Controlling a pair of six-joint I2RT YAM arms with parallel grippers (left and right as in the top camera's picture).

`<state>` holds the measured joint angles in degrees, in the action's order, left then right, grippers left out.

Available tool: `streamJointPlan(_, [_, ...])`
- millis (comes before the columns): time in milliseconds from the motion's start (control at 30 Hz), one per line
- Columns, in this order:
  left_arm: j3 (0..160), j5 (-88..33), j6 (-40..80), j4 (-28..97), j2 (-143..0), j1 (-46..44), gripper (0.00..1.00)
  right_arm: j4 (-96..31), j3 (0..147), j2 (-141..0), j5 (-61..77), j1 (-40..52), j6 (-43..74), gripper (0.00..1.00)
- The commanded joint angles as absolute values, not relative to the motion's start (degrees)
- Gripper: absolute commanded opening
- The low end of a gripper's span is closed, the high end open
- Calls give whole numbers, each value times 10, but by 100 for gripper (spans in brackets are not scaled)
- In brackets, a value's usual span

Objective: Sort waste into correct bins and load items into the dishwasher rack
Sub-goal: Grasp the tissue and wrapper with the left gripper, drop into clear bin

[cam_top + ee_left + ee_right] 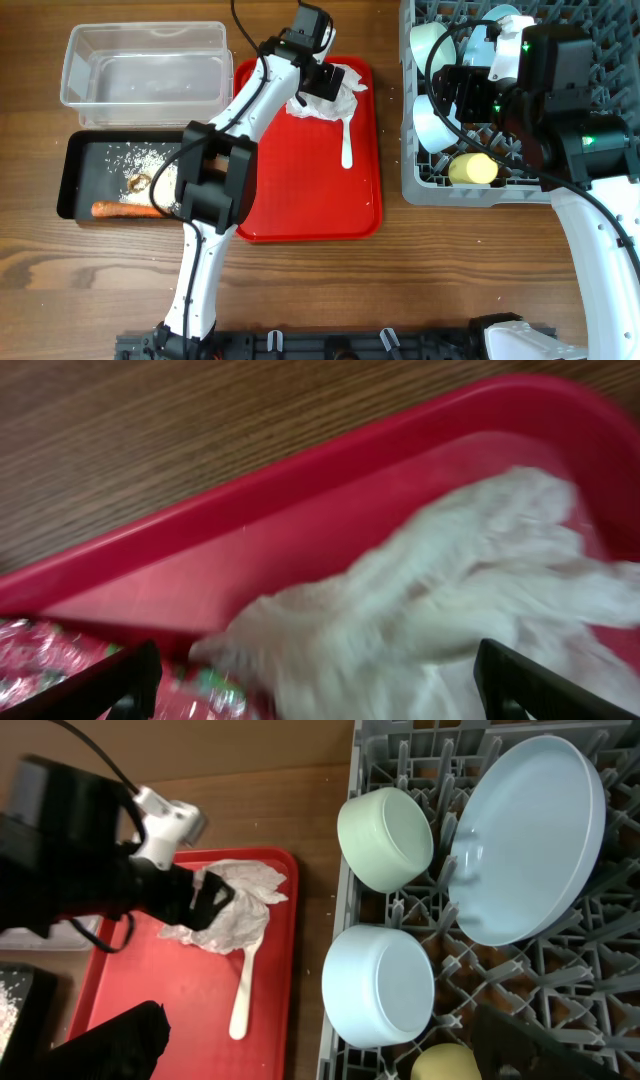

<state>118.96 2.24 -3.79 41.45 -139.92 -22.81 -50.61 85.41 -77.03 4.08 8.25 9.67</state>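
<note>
Left tool is spread wide, empty, over tissue at far corner of red tray; wrapper may be pinched along. Right tool is likewise spread, empty.

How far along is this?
Done: pale blue plate, two small pale bowls, yellow cup in grey grid rack; orange carrot, white rice in black tray. In hand: open left jaws over crumpled white tissue. Left: white spoon, red-and-white wrapper on red tray.

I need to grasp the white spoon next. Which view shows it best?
Right wrist: the white spoon is large and mostly unblocked on the red tray. Overhead shows it smaller; left wrist misses it.
</note>
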Motion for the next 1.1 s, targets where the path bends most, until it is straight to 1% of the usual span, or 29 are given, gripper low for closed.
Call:
streamJointPlan(0, [1196, 33, -54, 412, -1439, -226, 97, -507, 849, -777, 48, 82, 105, 100])
streamJointPlan(33, [1196, 33, -54, 416, -1442, -226, 84, -507, 849, -777, 48, 82, 105, 100])
streamJointPlan(67, [1195, 33, -54, 419, -1447, -226, 76, -509, 849, -777, 48, 82, 105, 100])
streamJointPlan(100, [1195, 33, -54, 427, -1453, -226, 56, -512, 849, -777, 48, 82, 105, 100])
streamJointPlan(133, [1195, 33, -54, 436, -1459, -226, 43, -513, 849, -779, 48, 82, 105, 100])
streamJointPlan(167, [1195, 33, -53, 454, -1467, -227, 23, -515, 849, -779, 48, 82, 105, 100])
streamJointPlan(200, [1195, 33, -53, 462, -1467, -227, 6, -515, 849, -779, 48, 82, 105, 100])
streamJointPlan(233, [1195, 33, -49, 469, -1466, -227, 4, -515, 849, -779, 48, 82, 105, 100])
streamJointPlan(333, [1197, 33, -8, 494, -1418, -226, 4, -515, 849, -780, 48, 82, 105, 100])
streamJointPlan(500, [1197, 29, 43, 553, -1247, -223, 4, -517, 849, -783, 48, 82, 105, 99])
streamJointPlan(600, [1197, 13, 64, 571, -1162, -205, 4, -519, 849, -784, 48, 82, 105, 99])
streamJointPlan(700, [1197, 13, 70, 584, -1109, -170, 4, -520, 849, -784, 48, 82, 105, 99])
streamJointPlan(733, [1197, 13, 70, 589, -1096, -146, 4, -521, 849, -784, 48, 82, 105, 99])
streamJointPlan(800, [1197, 15, 69, 602, -1087, -88, 4, -522, 849, -784, 51, 82, 106, 99])
streamJointPlan(900, [1195, 16, 63, 595, -1120, 19, 4, -522, 849, -784, 54, 82, 105, 100])
streamJointPlan(1000, [1195, 15, 62, 566, -1180, 62, 4, -527, 849, -784, 55, 82, 106, 99])
streamJointPlan(1067, [1195, 12, 47, 548, -1238, 70, 4, -529, 849, -784, 55, 82, 106, 99])
